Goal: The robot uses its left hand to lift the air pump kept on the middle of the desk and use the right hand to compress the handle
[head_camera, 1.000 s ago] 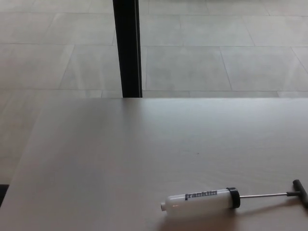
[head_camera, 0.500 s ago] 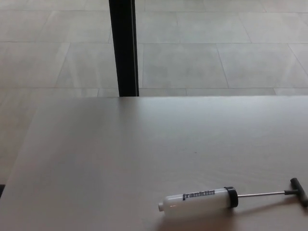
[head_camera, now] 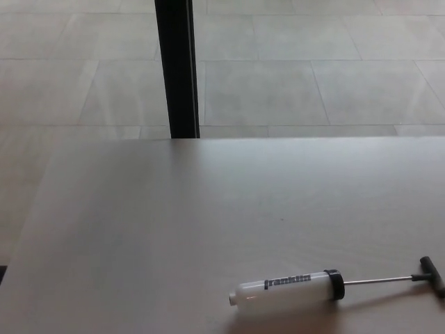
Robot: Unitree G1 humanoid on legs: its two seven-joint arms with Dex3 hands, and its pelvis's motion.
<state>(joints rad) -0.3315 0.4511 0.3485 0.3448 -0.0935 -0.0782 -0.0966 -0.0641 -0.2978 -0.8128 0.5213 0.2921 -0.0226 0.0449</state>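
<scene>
**Pump lying flat at 5 o'clock, neither hand in frame**

The air pump is seen lying on its side on the desk, low in the head view at roughly 5 o'clock from picture centre, close to the near edge. The long axis runs about 9-to-3, tilted slightly up toward 3. The white barrel with its nozzle tip points to 9 o'clock; the black collar sits at the barrel's 3 o'clock end. From there the thin metal rod is drawn fully out to the T-handle.

No hand is shown, so neither hand's opening nor any hold can be told; nothing is touching the pump.

Judgement for the coming move: the barrel end lies toward the left arm's side, the handle toward the right, so the layout suits left-on-barrel, right-on-handle without crossing. Which hand is nearer cannot be judged.

Limits: the T-handle is cut off by the right picture edge, so its full crossbar is not seen. The barrel lettering is too small to be read with certainty. A dark post stands past the desk's far edge at 12 o'clock, well apart from the pump.
</scene>
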